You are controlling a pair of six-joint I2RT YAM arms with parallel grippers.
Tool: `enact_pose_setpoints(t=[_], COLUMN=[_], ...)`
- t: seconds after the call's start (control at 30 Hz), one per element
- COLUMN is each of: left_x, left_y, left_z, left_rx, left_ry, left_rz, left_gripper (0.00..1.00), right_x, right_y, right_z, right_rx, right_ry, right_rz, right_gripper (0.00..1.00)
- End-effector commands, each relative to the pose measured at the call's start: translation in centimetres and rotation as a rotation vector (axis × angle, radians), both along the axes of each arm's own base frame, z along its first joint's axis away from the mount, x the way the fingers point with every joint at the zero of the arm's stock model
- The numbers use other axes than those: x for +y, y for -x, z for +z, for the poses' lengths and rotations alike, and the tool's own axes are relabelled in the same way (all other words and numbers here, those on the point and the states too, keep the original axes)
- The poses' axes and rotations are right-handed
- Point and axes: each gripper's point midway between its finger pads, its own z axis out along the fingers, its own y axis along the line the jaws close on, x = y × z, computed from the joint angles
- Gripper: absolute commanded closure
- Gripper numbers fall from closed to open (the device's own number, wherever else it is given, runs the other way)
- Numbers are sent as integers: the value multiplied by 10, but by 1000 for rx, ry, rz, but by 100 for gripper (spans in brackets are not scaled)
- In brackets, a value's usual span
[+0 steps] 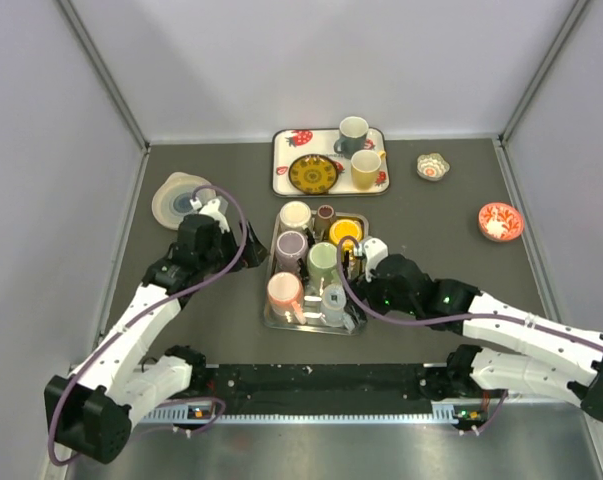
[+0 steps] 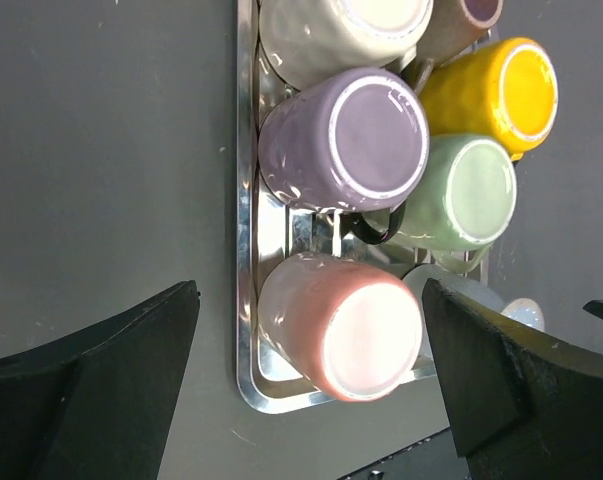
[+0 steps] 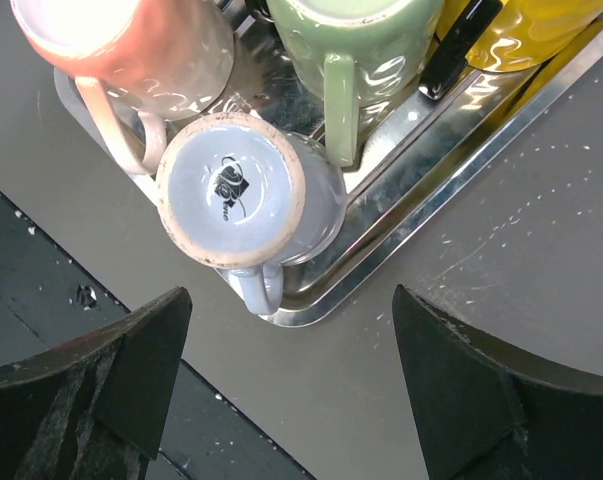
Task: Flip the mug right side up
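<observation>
Since every mug on the tray (image 1: pixel 269 322) stands mouth down, the top view alone does not settle which one is meant. The grey mug (image 1: pixel 333 303) in the near right corner lies just beside the right pincer (image 1: pixel 356 268), so I take it as the target. The left pincer (image 1: pixel 246 248) hangs at the tray's left edge.

On the left wrist view, that pincer gapes wide and empty over the pink mug (image 2: pixel 351 335), with the purple mug (image 2: pixel 346 140) just beyond.

On the right wrist view, the jaws also stand wide and hold nothing. The grey mug sits below them, base up, its handle (image 3: pixel 261 290) reaching over the near rim. The step looks like the approach. The fingers should straddle the mug's wall, clear of the handle and the crowding green mug (image 3: pixel 361 50). After gripping, lift well clear of the tray before rolling the wrist.
</observation>
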Motion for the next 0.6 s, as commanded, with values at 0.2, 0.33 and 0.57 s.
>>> enact_pose_setpoints(t=[0.2,0.33,0.57], left_x=[7,6,0], left_y=[-7,-6,-3], left_z=[18,10,3], left_rx=[-129,-97,-75], left_ry=[9,5,15], left_rz=[36,32,-7], left_gripper=[2,3,5], right_x=[22,26,37], right_y=[10,10,5], right_z=[-12,-22,-29], right_rx=[13,23,13], right_ry=[47,88,101], right_rz=[107,110,105], right_gripper=[27,30,34])
